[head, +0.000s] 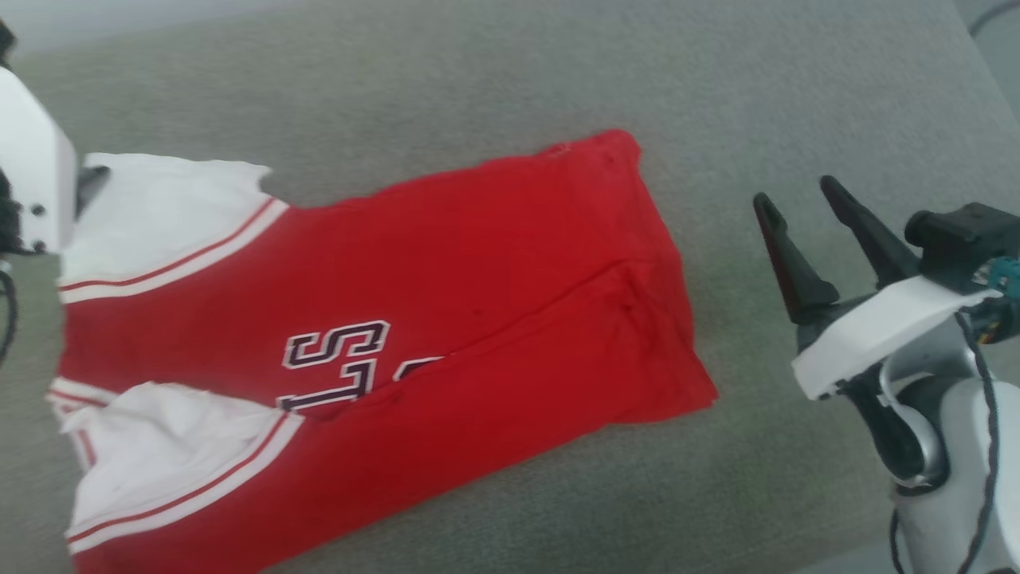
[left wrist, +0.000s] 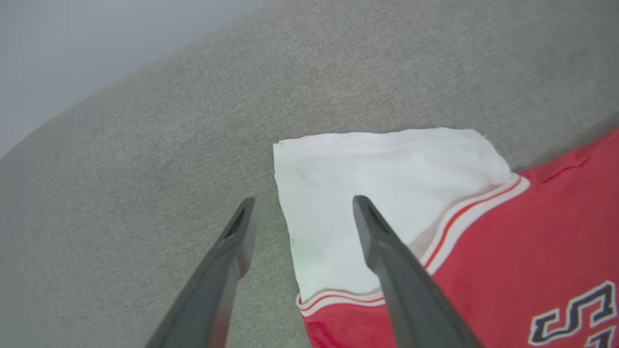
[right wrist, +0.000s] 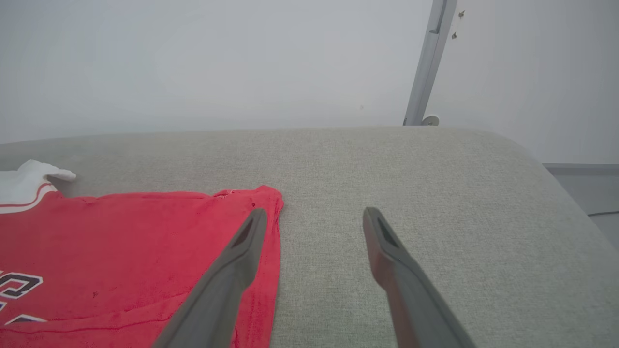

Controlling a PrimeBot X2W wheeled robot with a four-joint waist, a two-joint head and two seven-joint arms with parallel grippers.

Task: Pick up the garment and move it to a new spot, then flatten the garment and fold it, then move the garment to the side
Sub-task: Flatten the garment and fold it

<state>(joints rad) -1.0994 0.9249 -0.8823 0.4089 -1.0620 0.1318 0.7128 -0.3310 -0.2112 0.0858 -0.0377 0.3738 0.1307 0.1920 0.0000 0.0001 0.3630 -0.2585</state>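
Observation:
The red garment (head: 446, 303) lies folded lengthwise on a grey cushioned surface (head: 558, 72), white sleeves to the left, hem to the right, its dark number print partly tucked under a fold. My right gripper (head: 801, 195) hovers open just right of the hem, empty; in the right wrist view the right gripper (right wrist: 312, 217) straddles the hem's edge of the garment (right wrist: 121, 241). In the left wrist view my left gripper (left wrist: 302, 203) stands open above the outer edge of the white sleeve (left wrist: 382, 179), holding nothing. Its white housing (head: 28, 167) shows at the head view's left edge.
The grey surface (right wrist: 411, 193) extends bare to the right and beyond the garment, rounding off at its far edge. A pale wall and a grey metal post (right wrist: 428, 63) stand behind it. A floor strip with a dark cable (right wrist: 602, 212) lies at the far right.

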